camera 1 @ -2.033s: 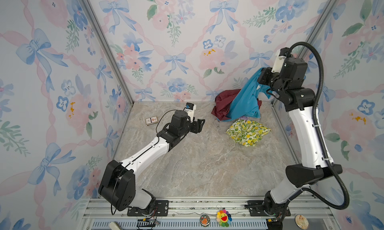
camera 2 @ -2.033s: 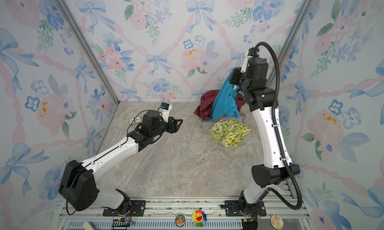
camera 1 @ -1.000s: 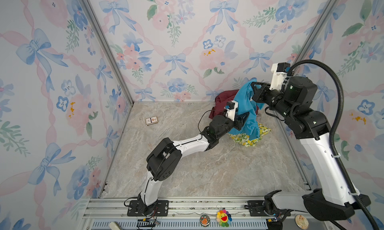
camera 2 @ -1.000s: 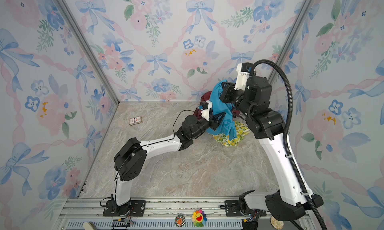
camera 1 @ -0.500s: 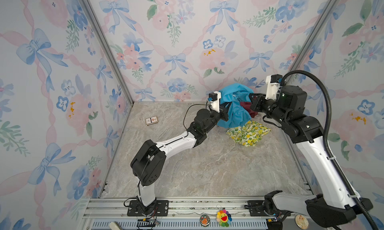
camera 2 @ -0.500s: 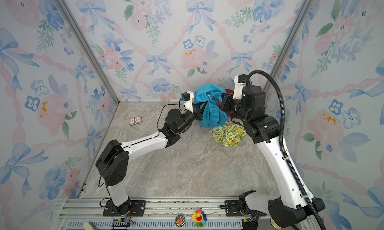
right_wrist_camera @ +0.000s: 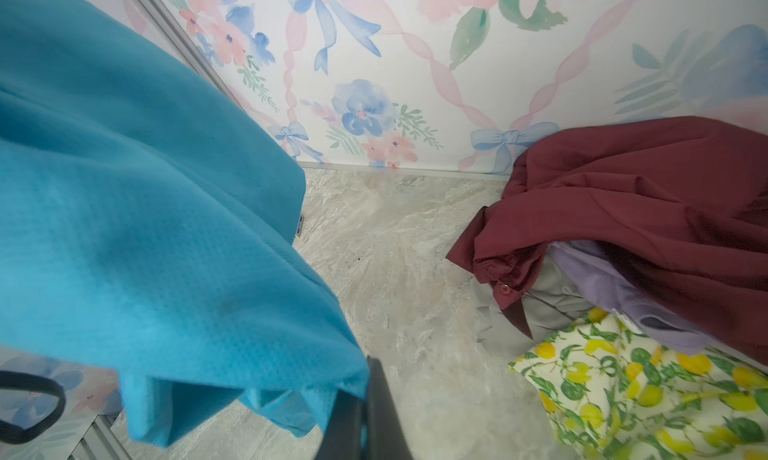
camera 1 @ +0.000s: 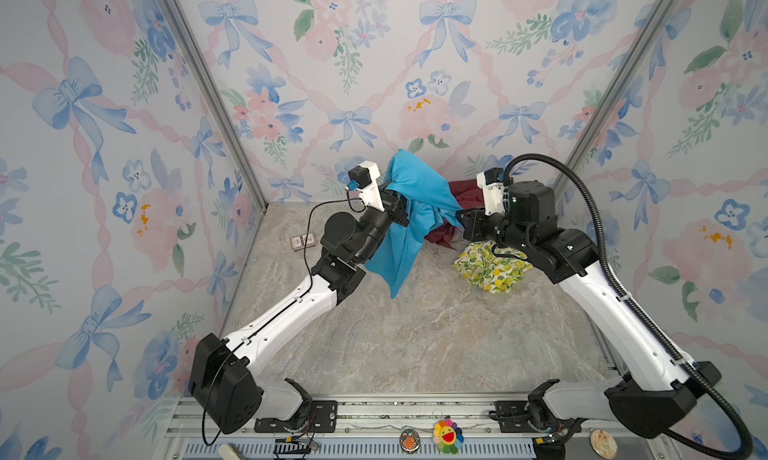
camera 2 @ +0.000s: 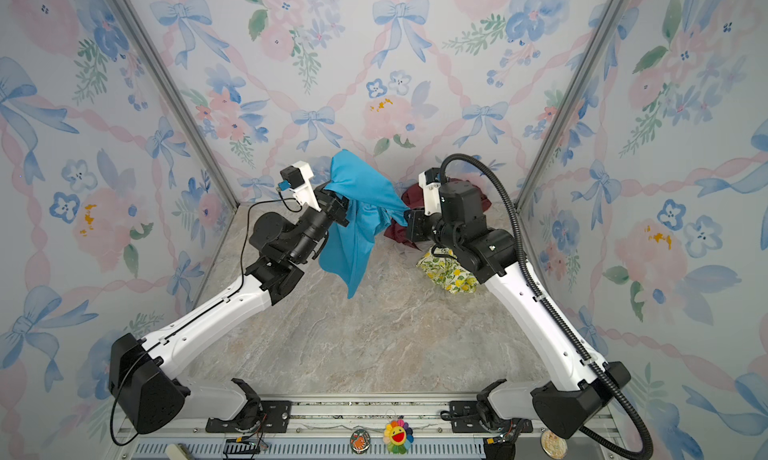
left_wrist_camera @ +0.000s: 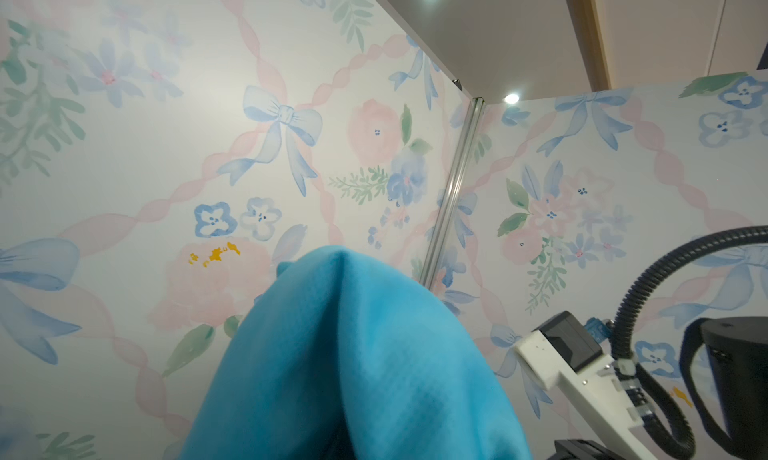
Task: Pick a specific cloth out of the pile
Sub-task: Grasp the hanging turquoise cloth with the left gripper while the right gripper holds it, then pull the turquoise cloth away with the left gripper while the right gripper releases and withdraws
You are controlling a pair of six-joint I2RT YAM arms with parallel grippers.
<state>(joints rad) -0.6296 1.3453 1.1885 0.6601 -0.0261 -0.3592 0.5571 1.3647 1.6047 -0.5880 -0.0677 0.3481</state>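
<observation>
The cloth (camera 1: 411, 221) (camera 2: 357, 233), plain turquoise, hangs in the air stretched between both grippers, its tail dangling toward the floor. My left gripper (camera 1: 399, 200) (camera 2: 337, 206) is shut on its upper fold, and in the left wrist view the cloth (left_wrist_camera: 353, 374) hides the jaws. My right gripper (camera 1: 459, 220) (camera 2: 406, 224) (right_wrist_camera: 363, 416) is shut on the cloth's (right_wrist_camera: 145, 229) edge. The pile (camera 1: 467, 194) (camera 2: 484, 200) lies in the back right corner: maroon cloth (right_wrist_camera: 644, 208), lilac and grey pieces (right_wrist_camera: 602, 283), lemon-print cloth (camera 1: 490, 266) (right_wrist_camera: 644, 395).
A small flat card (camera 1: 303, 241) lies on the marble floor near the left wall. Floral walls close in the back and both sides. The right arm's black cable hose (camera 1: 582, 187) loops above the pile.
My left gripper reached across and shut on the cloth. Both grippers have since carried it left, away from the pile, and the right gripper has come down.
</observation>
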